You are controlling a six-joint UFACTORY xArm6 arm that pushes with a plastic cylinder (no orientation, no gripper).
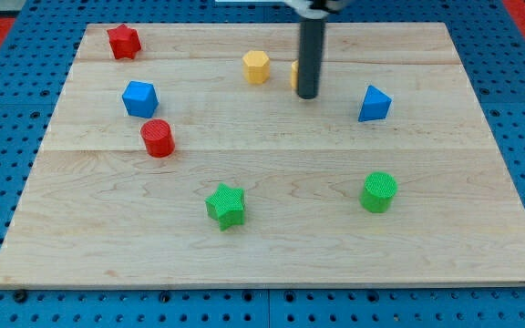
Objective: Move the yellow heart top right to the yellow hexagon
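On the board (272, 246): two yellow, two red, two blue, two green blocks; my tip (307, 95) partly hides one yellow.

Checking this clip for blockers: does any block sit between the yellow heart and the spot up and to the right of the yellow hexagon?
Nothing visible does. The yellow heart peeks out just left of my tip, mostly hidden behind the rod. Only bare board shows between it and the yellow hexagon. The blue block lies off to the view's right.

Two red blocks (124, 41) (158, 138), two blue (139, 98) (374, 104), two green (226, 205) (379, 192), two yellow (256, 66) (294, 75).
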